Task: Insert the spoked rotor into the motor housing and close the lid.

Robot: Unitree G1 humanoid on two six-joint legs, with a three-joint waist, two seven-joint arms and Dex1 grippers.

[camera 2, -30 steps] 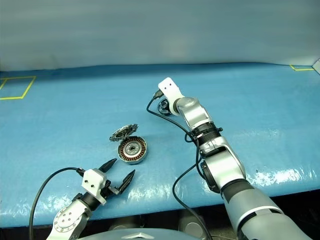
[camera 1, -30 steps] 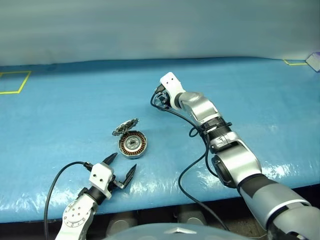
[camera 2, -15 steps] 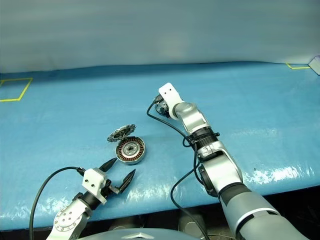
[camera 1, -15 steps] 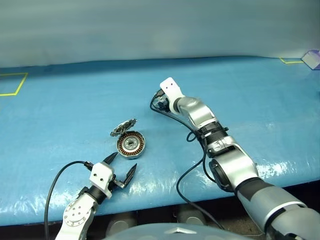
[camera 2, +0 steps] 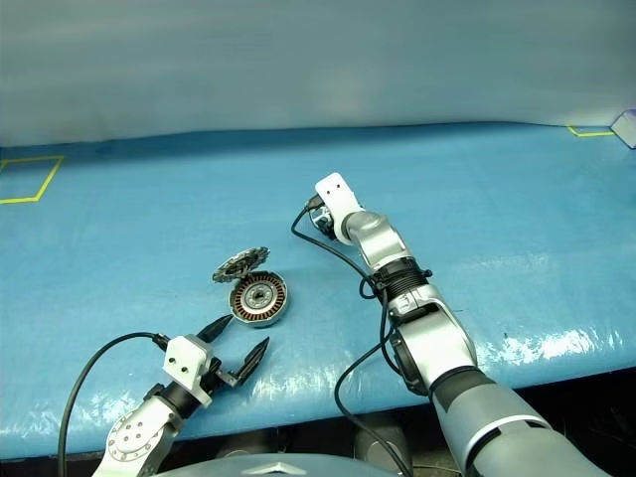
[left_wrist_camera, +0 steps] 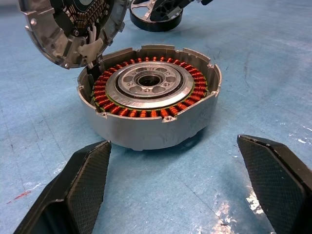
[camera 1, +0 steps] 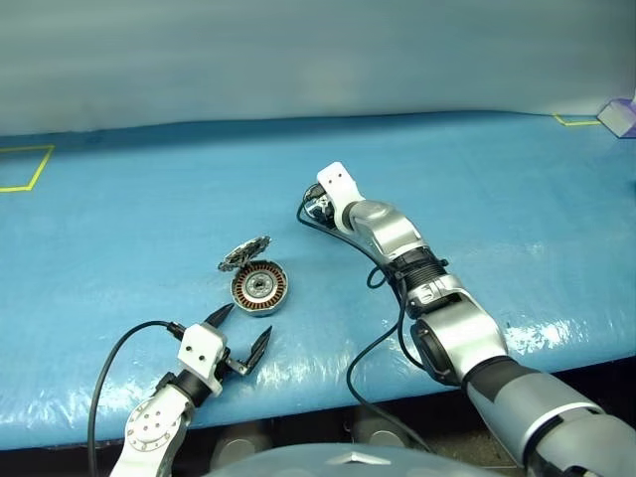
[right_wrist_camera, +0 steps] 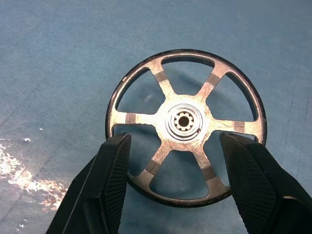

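- The table (camera 1: 119, 229) is covered in blue sheeting, and the work is laid out around its middle.
- The housing (left_wrist_camera: 148, 105) is set flat on the table with its copper windings and centre bearing facing up, presumably so the rotor can be dropped straight in.
- The lid (left_wrist_camera: 68, 27) is hinged at the far-left edge of the housing and stands tipped open, which leaves the cavity clear.
- The rotor (right_wrist_camera: 185, 122) lies flat beyond the housing and to its right, apart from it.
- The right gripper (right_wrist_camera: 173, 187) is poised over the rotor, its fingers spread to either side of the rim, apparently ready for a pinch; nothing is gripped yet.
- The left gripper (camera 1: 238, 331) is parked just in front of the housing, spread wide and empty, likely waiting.
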